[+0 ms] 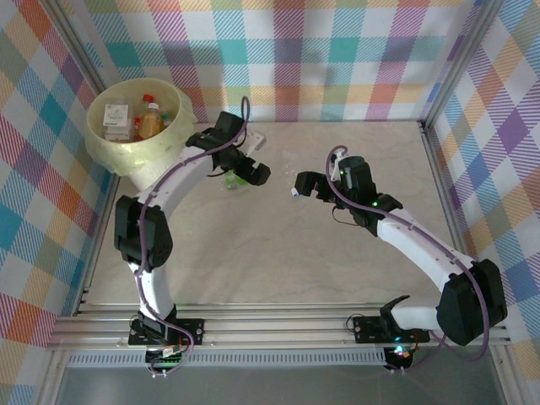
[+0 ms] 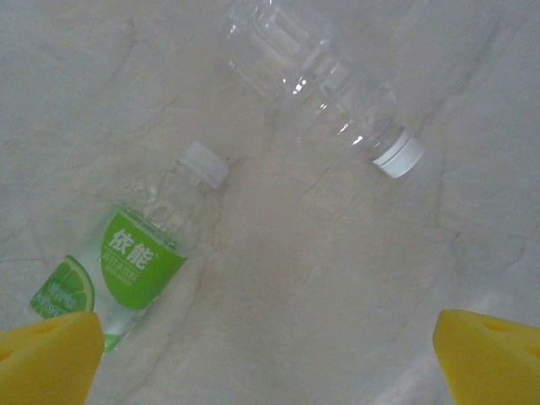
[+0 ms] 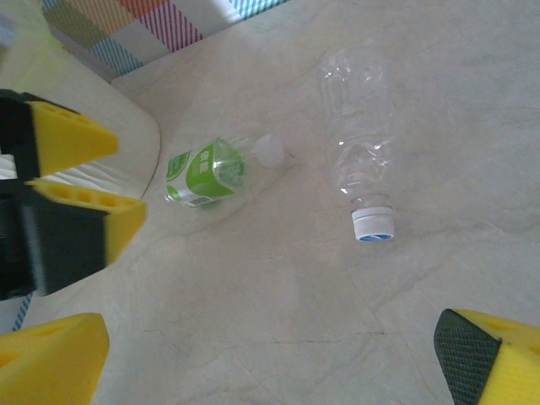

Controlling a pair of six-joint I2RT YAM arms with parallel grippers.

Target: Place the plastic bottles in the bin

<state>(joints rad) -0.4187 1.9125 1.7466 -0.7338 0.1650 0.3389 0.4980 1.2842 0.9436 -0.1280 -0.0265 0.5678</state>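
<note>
Plastic bottles [image 2: 139,261] lying near the bin [image 1: 135,152]; left gripper [image 2: 270,359] and right gripper [image 3: 270,363] spread, empty. We fear round bottles rolling off closing fingers.

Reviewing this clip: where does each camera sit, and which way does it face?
Top external: above and behind the bases, looking down on the table, the bin, both arms, left gripper and right gripper.
Left wrist: on the left arm, aimed down past its open yellow fingertips at the green-label bottle and clear bottle.
Right wrist: on the right arm, aimed down, its own fingertips at the bottom corners.
Shared: both wrist views show the same two bottles.
</note>
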